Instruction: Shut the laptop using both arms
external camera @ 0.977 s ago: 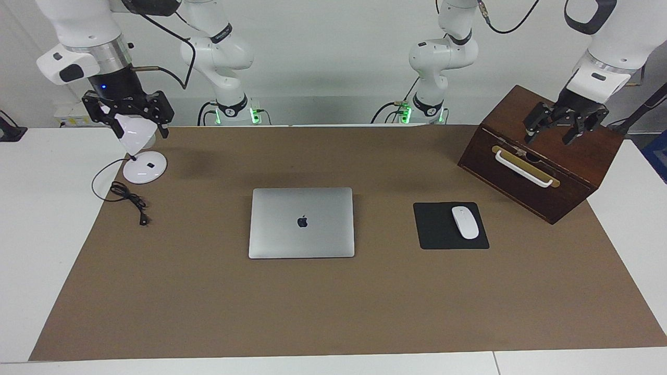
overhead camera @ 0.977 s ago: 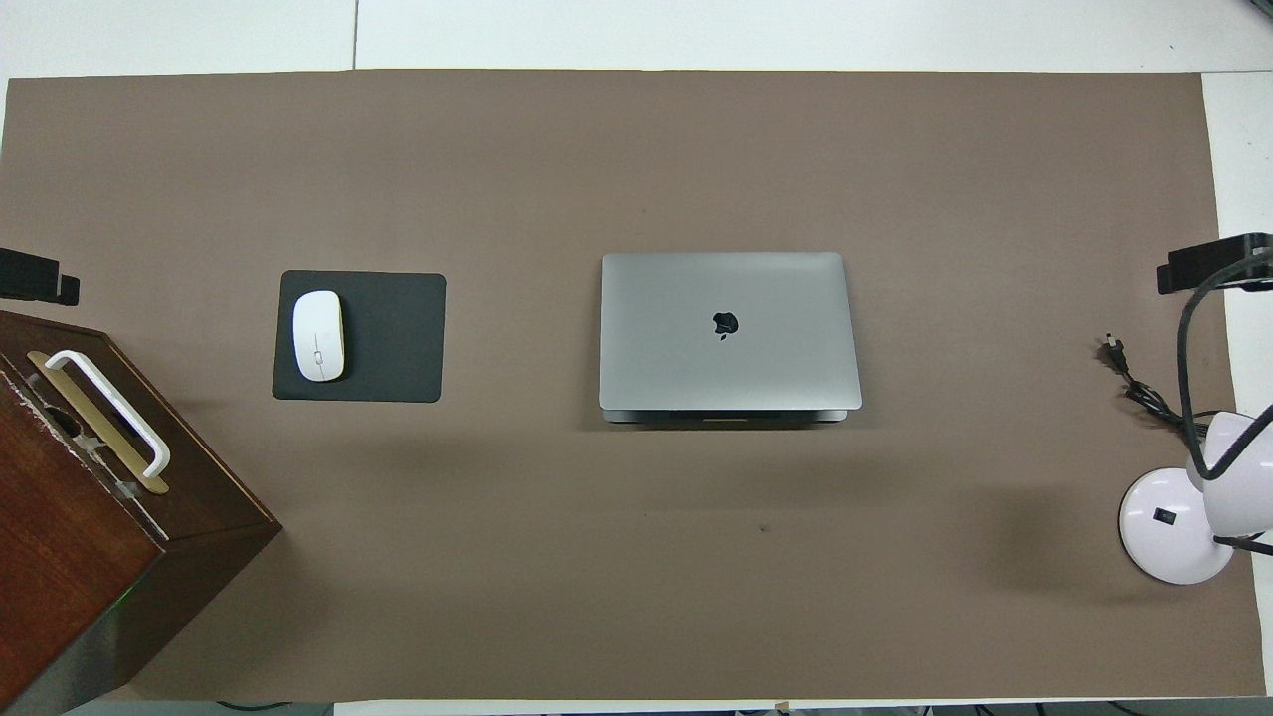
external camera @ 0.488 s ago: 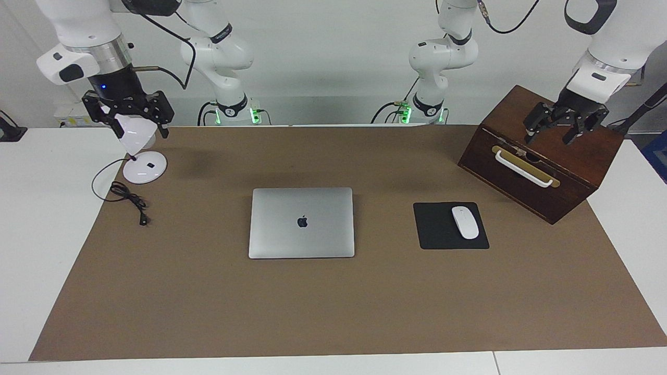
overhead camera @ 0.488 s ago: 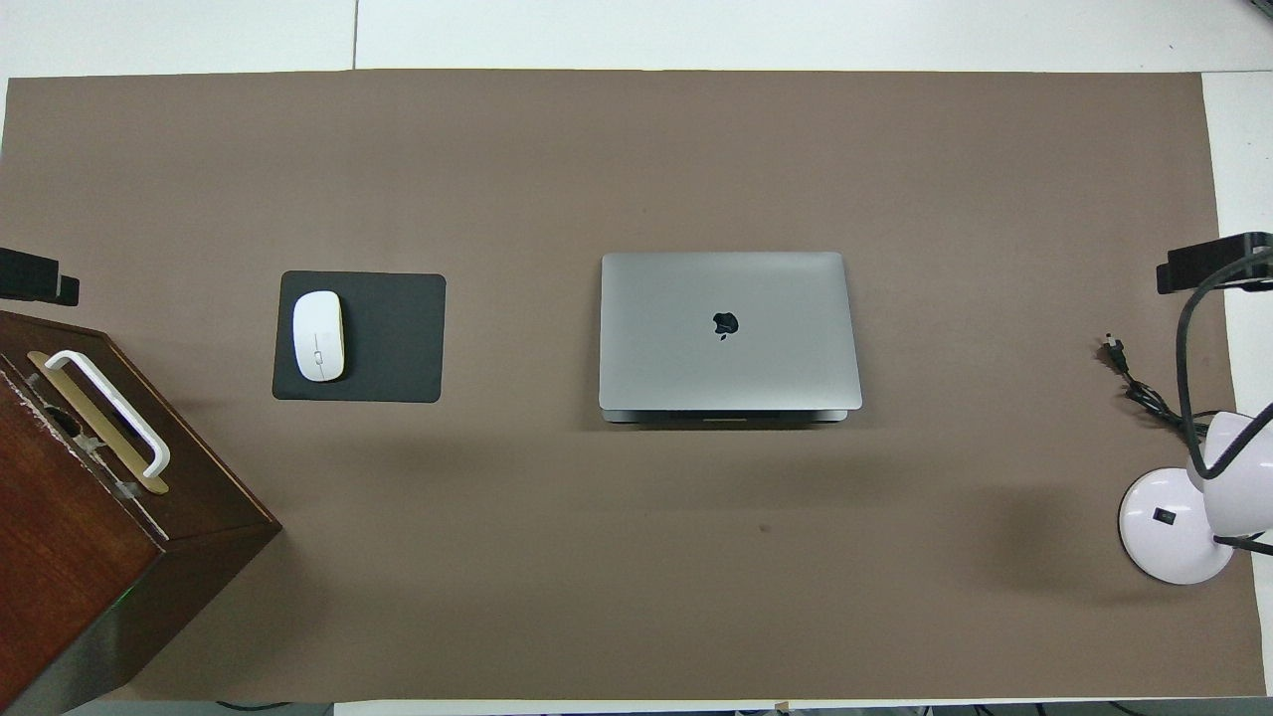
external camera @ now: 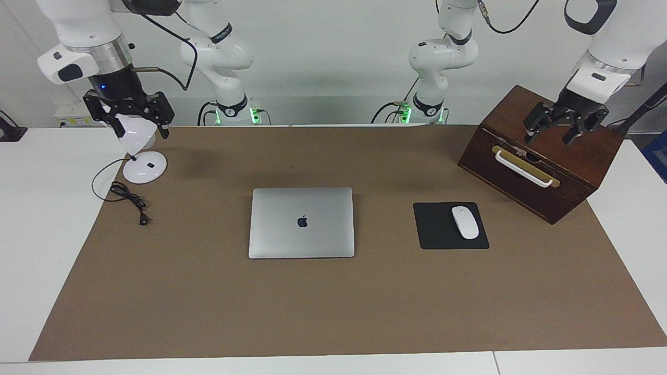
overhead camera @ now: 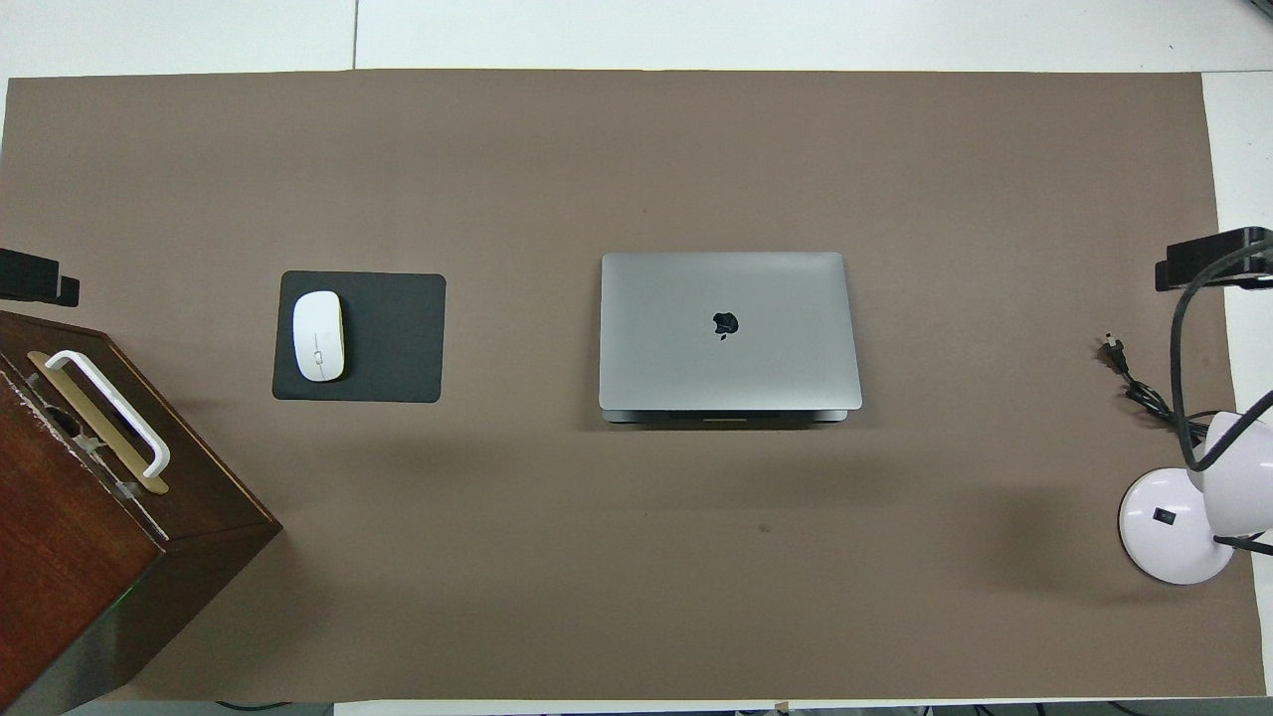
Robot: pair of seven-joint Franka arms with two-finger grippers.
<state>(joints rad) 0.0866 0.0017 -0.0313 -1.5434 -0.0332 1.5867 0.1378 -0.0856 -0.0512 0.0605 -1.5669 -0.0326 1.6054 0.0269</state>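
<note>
The silver-grey laptop (external camera: 301, 223) (overhead camera: 728, 330) lies flat in the middle of the brown mat, its lid down and the dark logo facing up. My left gripper (external camera: 550, 135) hangs open over the wooden box at the left arm's end of the table, holding nothing. My right gripper (external camera: 129, 124) hangs open over the white lamp at the right arm's end; the lamp's head shows behind its fingers in the facing view. Neither gripper is near the laptop. In the overhead view only the tips of the left gripper (overhead camera: 35, 276) and the right gripper (overhead camera: 1208, 261) show.
A black mouse pad (external camera: 435, 226) with a white mouse (external camera: 465, 222) lies beside the laptop toward the left arm's end. The dark wooden box (external camera: 542, 166) has a white handle. The white desk lamp (external camera: 144, 167) and its black cord (external camera: 127, 200) sit at the right arm's end.
Both grippers have stayed still. The laptop and everything else on the mat lie where they were.
</note>
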